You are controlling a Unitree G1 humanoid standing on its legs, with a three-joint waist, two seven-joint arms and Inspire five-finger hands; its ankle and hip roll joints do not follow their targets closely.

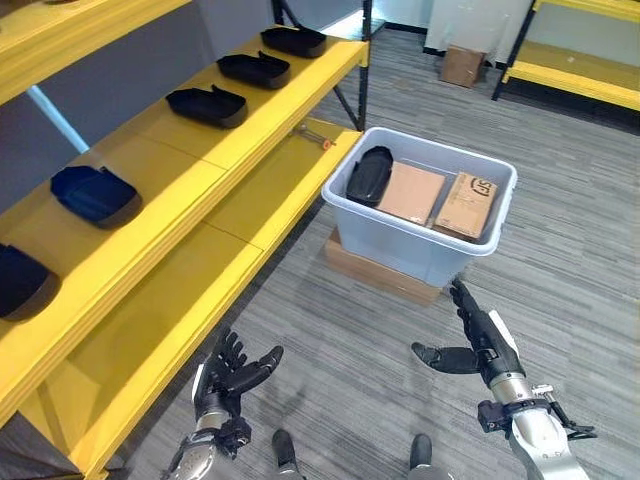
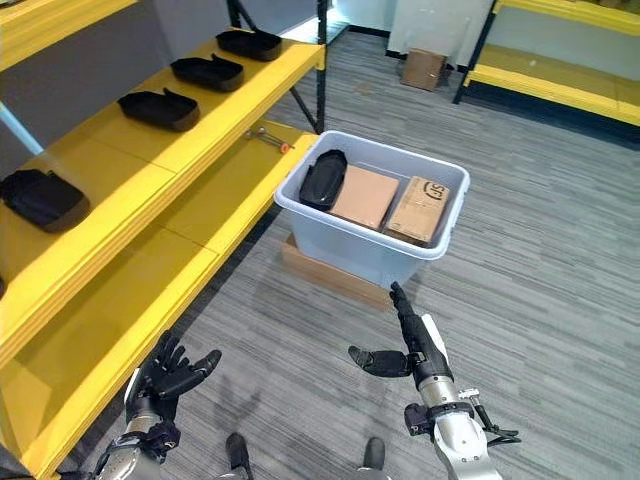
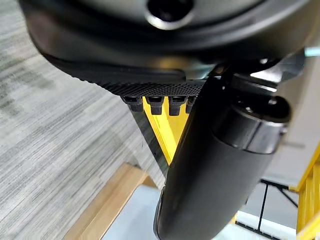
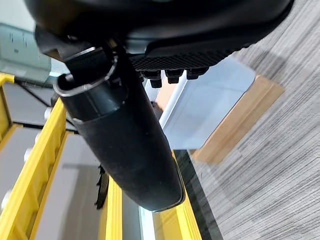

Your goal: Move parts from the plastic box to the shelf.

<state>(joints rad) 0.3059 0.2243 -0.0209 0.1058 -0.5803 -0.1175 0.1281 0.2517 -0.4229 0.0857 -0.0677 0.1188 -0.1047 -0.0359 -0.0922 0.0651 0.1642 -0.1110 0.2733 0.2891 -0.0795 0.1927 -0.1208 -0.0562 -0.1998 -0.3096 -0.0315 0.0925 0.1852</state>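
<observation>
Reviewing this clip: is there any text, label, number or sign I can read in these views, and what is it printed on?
Cardboard box in the plastic box: a dark round mark with the letters "SF" on its top.
Second cardboard box beside it: no print visible.
Black part, shelf, distant carton: no readable text.

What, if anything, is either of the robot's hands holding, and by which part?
Nothing is held. The left hand and right hand hang open above the floor, short of the plastic box, where one black part lies.
</observation>
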